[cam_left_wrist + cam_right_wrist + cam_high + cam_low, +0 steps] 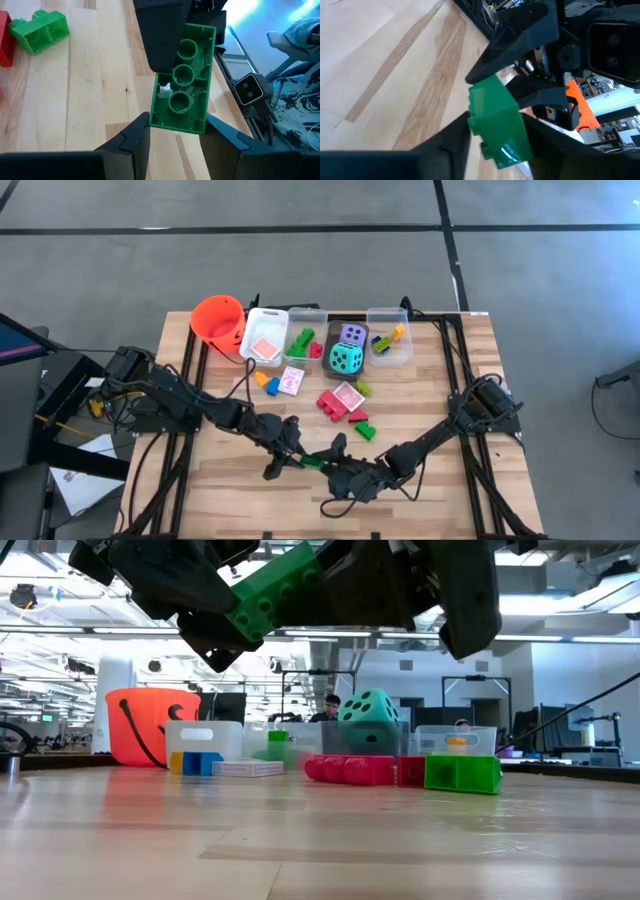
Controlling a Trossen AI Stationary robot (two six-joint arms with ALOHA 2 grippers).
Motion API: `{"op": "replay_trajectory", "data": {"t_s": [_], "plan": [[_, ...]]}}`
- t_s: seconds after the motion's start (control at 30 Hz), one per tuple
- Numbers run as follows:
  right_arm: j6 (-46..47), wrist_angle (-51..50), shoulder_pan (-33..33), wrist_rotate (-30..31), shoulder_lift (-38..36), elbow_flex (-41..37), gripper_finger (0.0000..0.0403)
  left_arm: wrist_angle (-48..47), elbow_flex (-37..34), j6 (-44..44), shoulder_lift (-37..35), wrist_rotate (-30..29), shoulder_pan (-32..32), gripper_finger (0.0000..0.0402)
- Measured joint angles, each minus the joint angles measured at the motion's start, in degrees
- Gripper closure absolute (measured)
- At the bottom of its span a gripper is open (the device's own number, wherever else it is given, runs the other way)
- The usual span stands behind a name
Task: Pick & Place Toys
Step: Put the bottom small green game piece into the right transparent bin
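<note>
Grey concrete floor surrounds the pale wooden table (pixel 240 480) in the high view. Near its front edge the left gripper (pixel 293 452) and the right gripper (pixel 345 470) meet over a long green plastic brick (pixel 314 461), each clamped on one end. Farther back stand an orange plastic bucket (pixel 219 319) at the left and a row of clear plastic bins (pixel 388 335); one bin holds a teal soft die with black dots (pixel 346 359) and a purple soft die (pixel 352 334). Red, green, blue and yellow bricks and pink-white cards lie loose between bins and arms.

At table height, the brick (pixel 272 588) hangs tilted, clear of the wood, gripped from both sides. Behind it lie a red brick (pixel 350 769) and a square green brick (pixel 462 773). An open office with ceiling lights fills the background, a person seated there.

From the left wrist, its fingers (pixel 135 140) pinch the brick's hollow underside (pixel 182 80), while the other claw holds the far end.

From the right wrist, its fingers press the brick (pixel 497 122) on both sides, with the left claw (pixel 515 45) beyond.
</note>
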Motion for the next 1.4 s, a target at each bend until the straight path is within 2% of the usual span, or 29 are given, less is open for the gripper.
{"op": "replay_trajectory", "data": {"t_s": [0.1,0.33,0.67,0.77,0.9,1.0,1.1,1.27,1.4], "plan": [[-0.7,0.6,0.0,-0.2,0.0,0.0,0.0301,0.2,0.0,-0.3,0.0,0.7,-0.1,0.0265],[-0.5,2.0,0.1,-0.2,0.0,-0.1,0.0303,0.4,0.0,-0.3,0.0,0.9,-0.1,0.0252],[2.0,2.8,0.1,0.0,0.0,-0.1,0.0303,-0.7,0.0,0.2,0.0,-0.6,0.0,0.0167],[3.5,2.6,0.1,-0.1,0.0,-0.1,0.0303,-5.2,0.0,0.3,0.0,-0.5,0.4,0.0141],[4.6,2.6,0.3,0.7,0.0,0.0,0.0303,-18.2,0.0,0.3,0.0,-2.9,1.9,0.0117],[9.5,2.9,0.6,6.2,-0.2,0.0,0.0303,-27.6,0.0,0.3,0.0,-8.7,3.0,0.0109],[15.0,2.8,0.5,13.4,-1.4,0.0,0.0303,-32.3,0.0,0.3,0.0,-14.8,3.8,0.0109],[20.7,0.8,-0.1,25.7,-5.9,0.0,0.0303,-28.9,0.0,0.3,0.0,-23.7,4.8,0.0114],[27.4,-6.8,-2.4,29.8,-11.3,0.0,0.0303,-22.3,0.0,0.4,0.0,-30.0,6.0,0.0116]]}}
